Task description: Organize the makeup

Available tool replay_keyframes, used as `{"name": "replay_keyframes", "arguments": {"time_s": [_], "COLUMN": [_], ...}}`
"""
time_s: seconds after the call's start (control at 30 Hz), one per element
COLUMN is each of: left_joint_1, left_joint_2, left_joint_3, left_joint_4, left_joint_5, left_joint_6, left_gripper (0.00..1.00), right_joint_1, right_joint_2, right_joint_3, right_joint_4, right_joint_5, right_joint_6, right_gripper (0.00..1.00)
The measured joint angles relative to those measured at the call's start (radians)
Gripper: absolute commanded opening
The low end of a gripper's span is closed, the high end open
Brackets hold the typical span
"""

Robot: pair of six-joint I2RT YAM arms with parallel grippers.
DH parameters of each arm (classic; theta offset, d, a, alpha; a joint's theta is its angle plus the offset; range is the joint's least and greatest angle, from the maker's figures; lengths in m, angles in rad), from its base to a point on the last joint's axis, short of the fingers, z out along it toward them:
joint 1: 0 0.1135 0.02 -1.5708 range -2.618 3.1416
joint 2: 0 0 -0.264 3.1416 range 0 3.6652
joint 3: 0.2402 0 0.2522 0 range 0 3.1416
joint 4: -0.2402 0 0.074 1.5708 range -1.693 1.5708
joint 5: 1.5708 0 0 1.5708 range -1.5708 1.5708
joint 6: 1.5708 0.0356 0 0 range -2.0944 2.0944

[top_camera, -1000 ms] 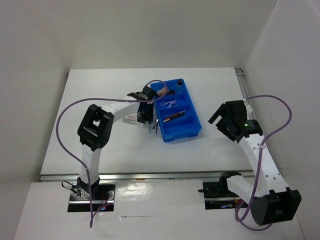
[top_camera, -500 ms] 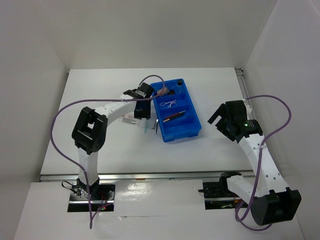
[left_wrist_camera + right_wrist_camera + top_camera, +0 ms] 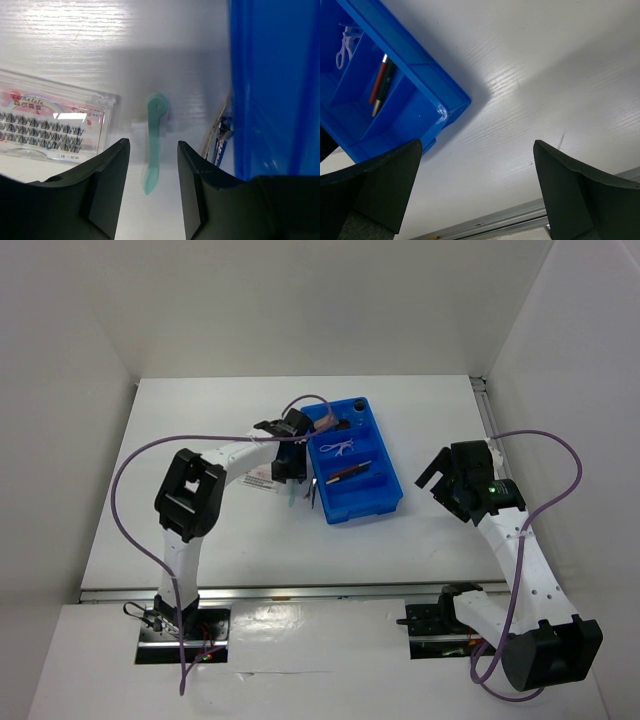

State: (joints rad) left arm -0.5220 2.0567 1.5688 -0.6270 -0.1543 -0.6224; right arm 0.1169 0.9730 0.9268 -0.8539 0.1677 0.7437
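Observation:
My left gripper (image 3: 291, 476) (image 3: 152, 146) is open, low over the table just left of the blue tray (image 3: 385, 495). A small teal applicator (image 3: 154, 131) lies on the table between its fingers, untouched. The white red-printed packet (image 3: 50, 125) (image 3: 260, 479) lies flat to its left. A thin stick (image 3: 219, 134) lies against the tray wall. In the tray are dark pencils (image 3: 348, 472) (image 3: 381, 84), the lilac looped piece (image 3: 339, 448) (image 3: 343, 46) and a tan bottle with black cap (image 3: 330, 424). My right gripper (image 3: 440, 472) (image 3: 477, 147) is open and empty, right of the tray.
White walls close in the table on the left, back and right. A metal rail (image 3: 300, 590) runs along the near edge. The left arm's purple cable (image 3: 130, 465) loops over the table's left side.
The left arm swung its elbow out to the left half a second ago and came back. Its gripper stays over the same spot. The right arm has not moved.

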Motion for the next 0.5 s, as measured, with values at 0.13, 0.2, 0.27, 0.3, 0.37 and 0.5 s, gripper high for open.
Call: {"name": "replay_keyframes", "arguments": {"time_s": [0.13,0.2,0.27,0.3,0.37,0.5], "left_joint_1": [-0.003,-0.004,-0.005,-0.005,-0.005,-0.005], "left_joint_2": [0.033,0.039,0.039,0.040,0.040,0.040], "left_joint_3": [0.000,0.001,0.001,0.001,0.001,0.001], "left_joint_4": [-0.003,-0.001,0.001,0.001,0.002,0.000], "left_joint_5": [-0.006,-0.009,-0.011,-0.013,-0.016,-0.031], "left_joint_6": [-0.020,-0.034,-0.041,-0.045,-0.055,-0.066], "left_gripper": [0.55,0.51,0.46,0.43,0.36,0.25], "right_joint_1": [0.000,0.000,0.000,0.000,0.000,0.000], "right_joint_2": [0.000,0.000,0.000,0.000,0.000,0.000], "right_joint_3": [0.000,0.000,0.000,0.000,0.000,0.000], "right_joint_4": [0.000,0.000,0.000,0.000,0.000,-0.001], "right_joint_5": [0.000,0.000,0.000,0.000,0.000,0.000], "right_joint_6": [0.000,0.000,0.000,0.000,0.000,0.000], "right_gripper": [1.00,1.00,1.00,1.00,1.00,1.00]}}
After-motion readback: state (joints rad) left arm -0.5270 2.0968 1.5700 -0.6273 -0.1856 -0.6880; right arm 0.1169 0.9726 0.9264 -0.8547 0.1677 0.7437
